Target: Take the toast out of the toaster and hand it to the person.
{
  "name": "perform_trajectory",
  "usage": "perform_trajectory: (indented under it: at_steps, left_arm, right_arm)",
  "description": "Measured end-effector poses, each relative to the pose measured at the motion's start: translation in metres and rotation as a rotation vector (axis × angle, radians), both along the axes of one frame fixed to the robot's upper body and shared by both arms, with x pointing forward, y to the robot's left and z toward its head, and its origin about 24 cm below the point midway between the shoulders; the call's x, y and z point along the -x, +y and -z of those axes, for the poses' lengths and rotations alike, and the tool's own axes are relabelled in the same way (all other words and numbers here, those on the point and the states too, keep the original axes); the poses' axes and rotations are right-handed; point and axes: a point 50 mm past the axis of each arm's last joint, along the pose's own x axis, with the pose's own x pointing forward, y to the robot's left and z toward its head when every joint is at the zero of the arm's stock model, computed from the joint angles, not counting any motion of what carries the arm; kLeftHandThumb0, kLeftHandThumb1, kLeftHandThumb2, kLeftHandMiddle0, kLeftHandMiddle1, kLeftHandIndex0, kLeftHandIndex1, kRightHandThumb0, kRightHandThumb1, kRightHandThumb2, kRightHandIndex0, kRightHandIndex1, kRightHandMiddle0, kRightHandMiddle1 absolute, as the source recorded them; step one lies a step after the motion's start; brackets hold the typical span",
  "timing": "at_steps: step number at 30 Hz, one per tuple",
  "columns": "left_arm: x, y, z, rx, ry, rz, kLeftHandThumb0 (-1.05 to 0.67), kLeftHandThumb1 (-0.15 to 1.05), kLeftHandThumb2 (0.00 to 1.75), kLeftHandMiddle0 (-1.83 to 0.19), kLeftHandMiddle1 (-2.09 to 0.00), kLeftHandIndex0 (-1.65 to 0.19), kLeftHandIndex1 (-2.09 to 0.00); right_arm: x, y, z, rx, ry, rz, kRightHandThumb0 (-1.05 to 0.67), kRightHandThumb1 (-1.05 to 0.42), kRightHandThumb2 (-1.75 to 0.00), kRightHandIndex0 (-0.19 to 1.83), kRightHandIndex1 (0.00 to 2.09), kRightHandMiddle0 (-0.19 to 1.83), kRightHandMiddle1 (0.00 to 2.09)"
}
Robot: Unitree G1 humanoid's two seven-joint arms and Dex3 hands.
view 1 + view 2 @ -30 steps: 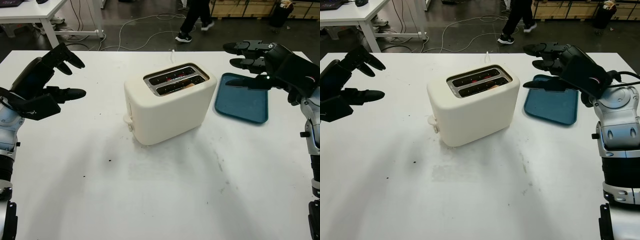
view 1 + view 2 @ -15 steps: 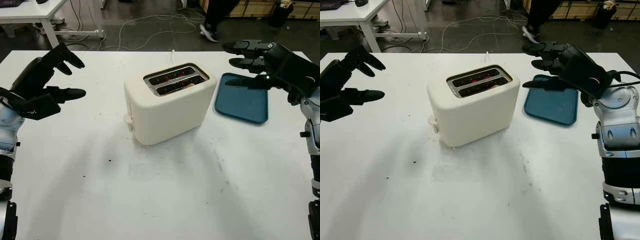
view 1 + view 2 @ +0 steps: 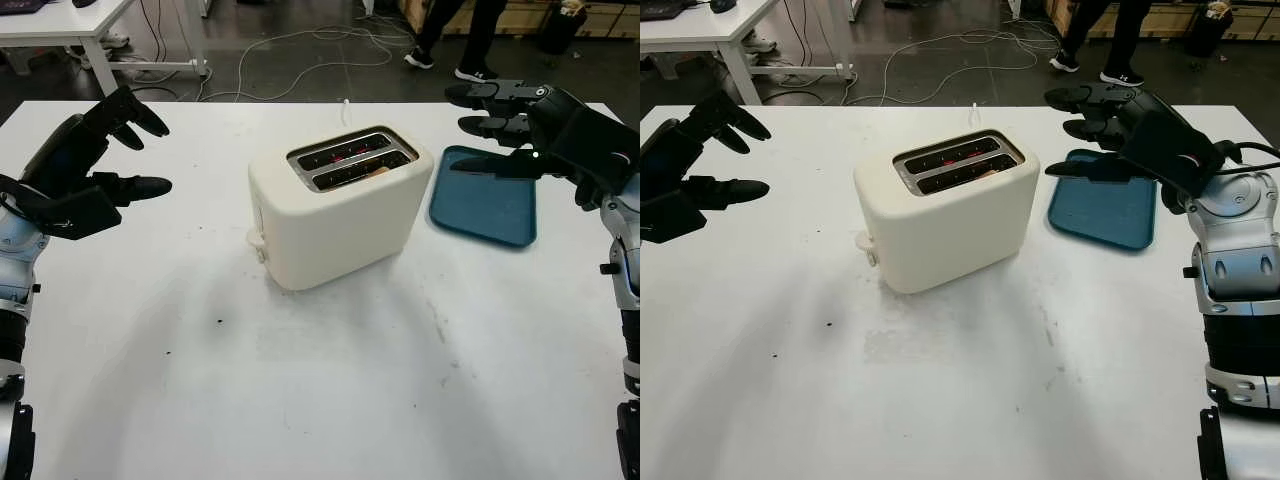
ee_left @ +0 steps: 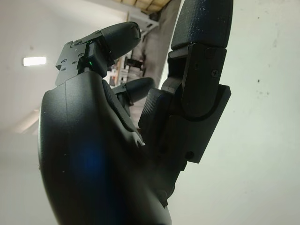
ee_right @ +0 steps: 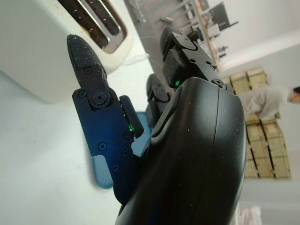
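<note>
Toast (image 3: 378, 171) barely showing in toaster (image 3: 338, 205), deep in slot

This looks like a robotics lab or workshop hall rather than a home kitchen. The white worktop (image 3: 330, 400) stands on a dark, bare floor (image 3: 290, 70) where loose cables (image 3: 300, 45) trail toward 12 o'clock. At 10 o'clock stands another white table (image 3: 70, 25) on a metal frame. Wooden crates (image 3: 590, 15) line the far side at 1 o'clock, near a person's legs (image 3: 1110, 35) in dark trousers and sneakers. The right wrist view shows stacked cardboard boxes (image 5: 258, 117) beside a person (image 5: 274, 101).
</note>
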Motion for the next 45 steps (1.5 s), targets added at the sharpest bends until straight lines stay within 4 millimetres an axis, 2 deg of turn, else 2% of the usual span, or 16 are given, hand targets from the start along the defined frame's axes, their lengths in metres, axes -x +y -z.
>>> perform_trajectory:
  at_steps: [14, 20, 31, 45]
  left_arm:
    - [0.0001, -0.0006, -0.0008, -0.001, -0.003, 0.002, -1.05, 0.92, 0.33, 0.0, -1.68, 0.0, -1.49]
    - [0.0002, -0.0005, -0.0007, -0.001, -0.005, 0.003, -1.05, 0.92, 0.32, 0.0, -1.65, 0.0, -1.48]
    - [0.0006, -0.0009, -0.0008, -0.003, -0.01, 0.009, -1.05, 0.92, 0.33, 0.0, -1.67, 0.0, -1.48]
    - [0.0007, -0.001, -0.001, -0.003, -0.013, 0.009, -1.05, 0.92, 0.33, 0.0, -1.65, 0.0, -1.47]
  right_arm:
    - [0.0, 0.0001, 0.0, 0.0, -0.001, -0.001, -0.55, -0.77, 0.0, 0.45, 0.02, 0.45, 0.01]
    - [-0.0001, -0.0002, -0.0001, 0.006, -0.002, 0.003, -0.48, -0.77, -0.01, 0.45, 0.02, 0.46, 0.01]
    - [-0.0002, 0.0001, 0.0001, 0.012, -0.003, 0.003, -0.54, -0.77, 0.0, 0.46, 0.02, 0.46, 0.01]
    - [0.0, 0.0003, -0.0002, 0.01, -0.005, 0.001, -0.52, -0.78, 0.0, 0.45, 0.02, 0.46, 0.01]
